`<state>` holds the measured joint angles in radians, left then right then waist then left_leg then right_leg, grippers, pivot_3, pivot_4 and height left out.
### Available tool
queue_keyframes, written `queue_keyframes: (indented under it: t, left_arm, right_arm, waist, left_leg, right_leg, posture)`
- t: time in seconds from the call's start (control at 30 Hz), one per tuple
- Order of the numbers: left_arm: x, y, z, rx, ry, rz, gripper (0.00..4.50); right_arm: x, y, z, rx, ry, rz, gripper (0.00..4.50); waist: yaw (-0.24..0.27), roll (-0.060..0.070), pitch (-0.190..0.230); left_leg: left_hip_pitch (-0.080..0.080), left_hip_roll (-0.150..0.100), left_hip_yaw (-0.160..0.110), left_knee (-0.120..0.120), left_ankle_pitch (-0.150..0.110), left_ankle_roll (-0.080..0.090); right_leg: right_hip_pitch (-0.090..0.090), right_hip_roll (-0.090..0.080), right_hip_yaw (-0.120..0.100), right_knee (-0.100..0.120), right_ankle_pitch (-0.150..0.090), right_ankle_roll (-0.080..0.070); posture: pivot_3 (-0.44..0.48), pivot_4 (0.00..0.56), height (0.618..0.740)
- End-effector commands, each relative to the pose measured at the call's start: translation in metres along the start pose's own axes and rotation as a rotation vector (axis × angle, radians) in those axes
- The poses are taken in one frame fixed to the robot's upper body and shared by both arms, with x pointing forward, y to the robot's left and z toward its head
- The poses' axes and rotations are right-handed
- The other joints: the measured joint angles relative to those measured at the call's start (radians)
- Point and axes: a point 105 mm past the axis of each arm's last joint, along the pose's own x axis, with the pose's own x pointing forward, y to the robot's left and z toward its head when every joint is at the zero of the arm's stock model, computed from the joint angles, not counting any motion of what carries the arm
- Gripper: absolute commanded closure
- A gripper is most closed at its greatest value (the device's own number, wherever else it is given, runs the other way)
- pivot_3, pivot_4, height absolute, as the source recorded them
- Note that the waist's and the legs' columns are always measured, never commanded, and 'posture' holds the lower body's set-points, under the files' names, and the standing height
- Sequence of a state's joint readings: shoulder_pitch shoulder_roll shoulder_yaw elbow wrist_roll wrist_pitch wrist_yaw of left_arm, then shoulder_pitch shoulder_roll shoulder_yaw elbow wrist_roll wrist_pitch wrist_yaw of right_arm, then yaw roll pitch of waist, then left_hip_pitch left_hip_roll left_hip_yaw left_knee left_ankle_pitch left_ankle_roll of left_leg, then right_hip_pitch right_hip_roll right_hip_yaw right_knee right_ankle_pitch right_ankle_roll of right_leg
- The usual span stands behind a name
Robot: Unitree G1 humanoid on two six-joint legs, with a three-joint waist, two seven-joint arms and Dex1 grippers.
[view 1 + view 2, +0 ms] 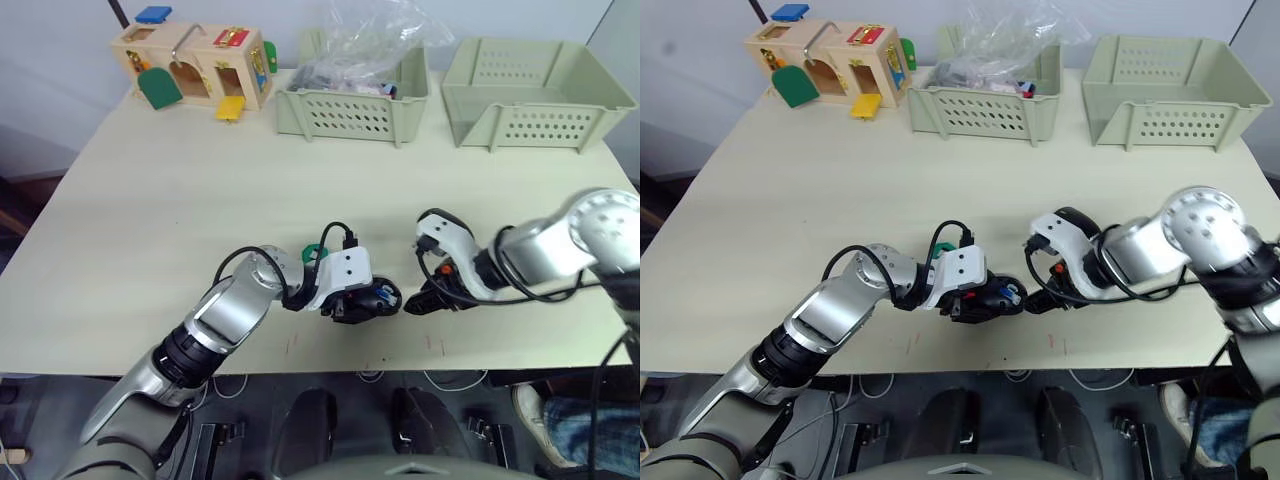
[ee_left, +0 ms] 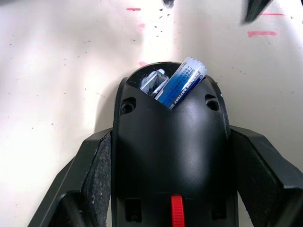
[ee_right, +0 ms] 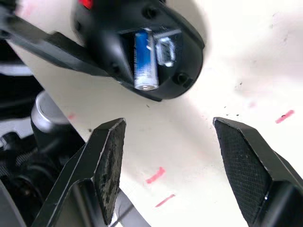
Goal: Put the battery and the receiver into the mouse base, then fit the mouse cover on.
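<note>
- Gripping the mouse base (image 2: 170, 156) by its two sides, the left tool (image 2: 170, 189) holds it on the surface (image 1: 200, 200) near the front edge.
- Battery (image 2: 182, 82) sits tilted in the base's compartment, one end protruding; receiver (image 3: 165, 49) lies beside it.
- Right tool (image 3: 170, 161) spread wide, empty, just beside the base.

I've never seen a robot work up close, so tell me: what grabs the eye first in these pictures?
Near the table's front edge, the left gripper clamps the mouse base, red wheel showing. The blue battery sticks out of its compartment at a slant, beside a silvery part. The right gripper hovers open just next to it, holding nothing.
</note>
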<state>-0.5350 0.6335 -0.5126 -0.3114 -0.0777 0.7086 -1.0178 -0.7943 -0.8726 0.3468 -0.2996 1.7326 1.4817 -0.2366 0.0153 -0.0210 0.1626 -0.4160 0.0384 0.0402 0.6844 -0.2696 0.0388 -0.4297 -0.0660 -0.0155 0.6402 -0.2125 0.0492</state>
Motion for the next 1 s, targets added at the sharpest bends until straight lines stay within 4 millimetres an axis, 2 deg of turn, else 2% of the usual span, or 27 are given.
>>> queue_keyframes:
  t: [0.03,0.13,0.27,0.4,0.67,0.77,0.8,0.9,1.0]
  left_arm:
    - [0.004,-0.003,-0.006,-0.013,0.022,-0.008,1.5]
    - [0.003,-0.003,-0.006,-0.012,0.022,-0.009,1.5]
    - [0.003,-0.002,-0.007,-0.013,0.025,-0.011,1.5]
    - [0.003,-0.002,-0.008,-0.015,0.032,-0.011,1.5]
    - [0.002,-0.008,-0.008,-0.015,0.034,-0.015,1.5]
    - [0.002,-0.008,-0.008,-0.019,0.036,-0.013,1.5]
    - [0.002,-0.008,-0.008,-0.019,0.037,-0.013,1.5]
    - [0.002,-0.005,-0.009,-0.021,0.038,-0.008,1.5]
    - [0.002,-0.002,-0.01,-0.022,0.041,-0.004,1.5]
  right_arm:
    - [-0.014,0.008,0.004,-0.165,-0.281,-0.124,1.42]
    - [-0.012,0.014,-0.019,-0.194,-0.347,-0.083,1.42]
    - [-0.014,0.017,-0.025,-0.196,-0.495,-0.044,1.42]
    - [-0.008,0.022,-0.017,-0.202,-0.753,-0.072,1.42]
    - [0.009,0.02,-0.017,-0.193,-0.851,-0.069,1.42]
    - [0.019,0.014,-0.017,-0.178,-0.894,-0.041,2.25]
    - [0.021,0.014,-0.017,-0.177,-0.901,-0.033,2.89]
    - [0.031,0.012,-0.019,-0.22,-0.903,-0.029,4.41]
    - [0.036,0.01,-0.021,-0.216,-0.904,-0.022,4.47]
  waist:
    - [0.005,0.0,0.0]
    - [-0.002,0.001,0.0]
    - [-0.002,0.001,0.0]
    - [-0.001,-0.001,-0.001]
    - [-0.002,-0.001,-0.002]
    - [-0.002,-0.002,-0.002]
    - [-0.002,-0.001,-0.002]
    - [-0.002,-0.001,-0.002]
    - [-0.001,-0.001,-0.002]
  left_leg:
    - [-0.001,0.0,0.0,0.0,0.0,0.0]
    - [0.0,0.0,0.0,0.001,0.0,0.0]
    - [0.002,0.0,0.002,0.001,0.0,0.0]
    - [0.002,0.0,0.002,0.001,0.0,0.0]
    - [0.002,0.0,0.004,0.002,0.0,0.0]
    - [0.002,0.0,0.004,0.002,0.0,0.0]
    - [0.002,0.0,0.005,0.002,0.0,0.0]
    - [0.003,0.0,0.005,0.002,0.0,0.0]
    - [0.003,0.0,0.006,0.002,0.0,0.0]
  right_leg:
    - [0.0,0.0,0.0,0.0,0.0,0.0]
    - [0.0,0.0,0.001,-0.001,0.0,0.001]
    - [0.0,0.001,0.003,-0.001,-0.002,0.005]
    - [0.0,0.002,0.003,0.0,-0.002,0.005]
    - [0.0,0.002,0.005,0.001,-0.001,0.004]
    - [0.0,0.002,0.004,0.001,0.0,0.002]
    - [0.0,0.003,0.004,0.001,0.0,0.001]
    - [0.0,0.003,0.005,0.001,0.0,0.001]
    - [0.0,0.003,0.005,0.001,0.0,0.001]
  posture:
    - [0.0,0.15,0.74]
    - [0.0,0.15,0.74]
    - [0.0,0.15,0.74]
    - [0.0,0.15,0.74]
    - [0.0,0.15,0.74]
    - [0.0,0.15,0.74]
    - [0.0,0.15,0.74]
    - [0.0,0.15,0.74]
    - [0.0,0.15,0.74]
